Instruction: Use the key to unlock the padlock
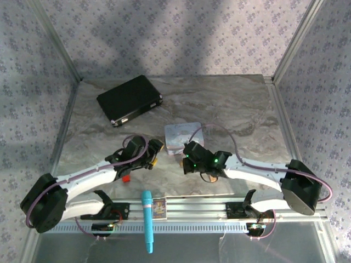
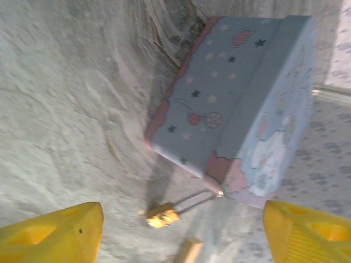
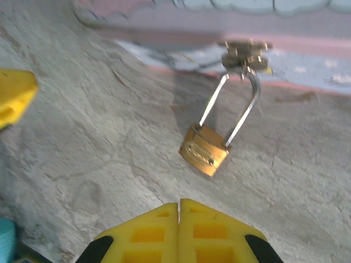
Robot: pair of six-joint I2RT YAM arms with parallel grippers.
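Note:
The small brass padlock (image 3: 204,152) hangs by its thin shackle from the hasp (image 3: 247,55) of the pastel tin box (image 2: 241,98) and rests on the marble table. My right gripper (image 3: 179,205) is shut just short of the padlock's body, and nothing shows between its pads. My left gripper (image 2: 184,227) is open, with the padlock (image 2: 163,215) lying on the table between and beyond its yellow fingers (image 2: 55,233). From above, both grippers (image 1: 158,148) (image 1: 187,156) point at the tin box (image 1: 184,137) from the near side. The key is out of view.
A black case (image 1: 130,100) lies at the back left. A small red block (image 1: 125,178) sits by the left arm. A blue cylinder (image 1: 147,219) and a small card (image 1: 159,208) lie on the front rail. A tan block-like shape (image 2: 189,251) sits near the padlock.

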